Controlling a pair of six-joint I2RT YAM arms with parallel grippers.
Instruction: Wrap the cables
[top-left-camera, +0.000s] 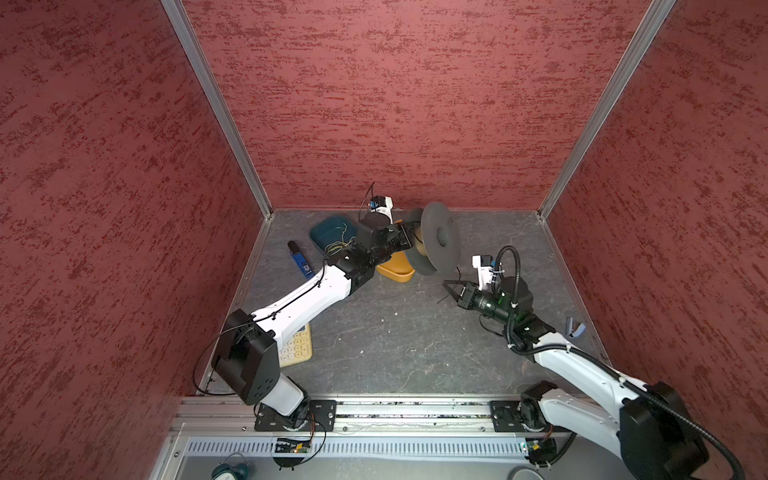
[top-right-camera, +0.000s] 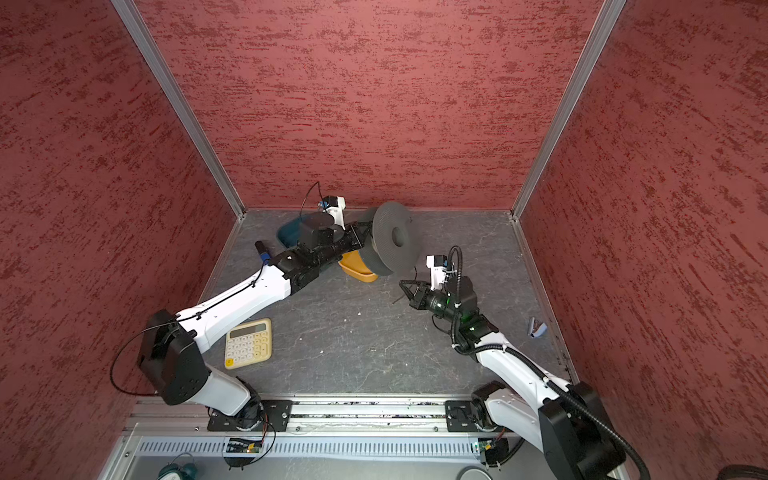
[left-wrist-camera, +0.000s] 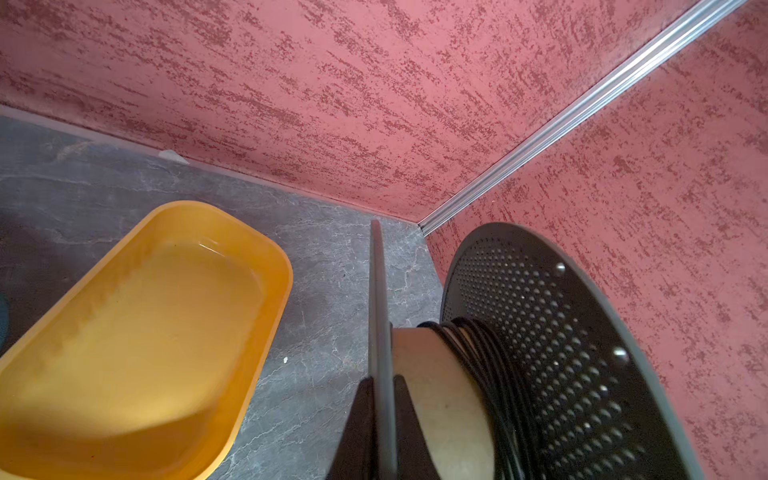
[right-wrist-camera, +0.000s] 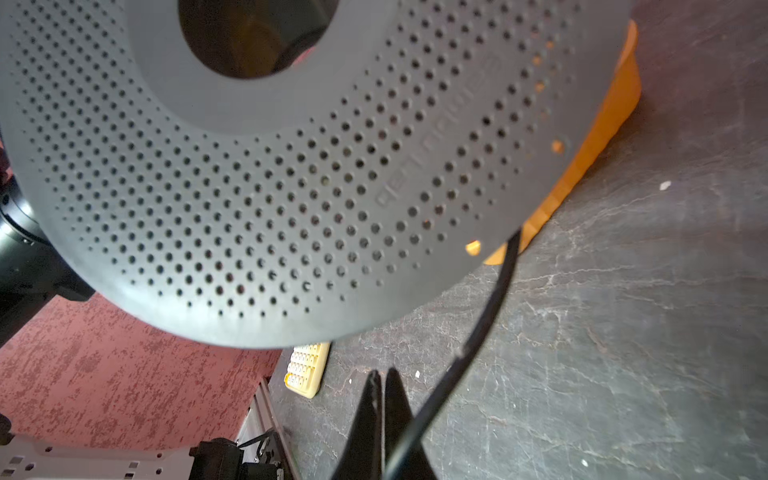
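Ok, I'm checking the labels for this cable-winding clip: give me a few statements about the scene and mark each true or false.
1. The left gripper is clamped on one flange of the grey spool. True.
2. A black cable is wound on the spool's hub. True.
3. The orange tray holds coiled cable. False: it is empty.
4. The right gripper is wide open. False: its jaws are shut.
5. The calculator lies against the back wall. False: it lies near the front.
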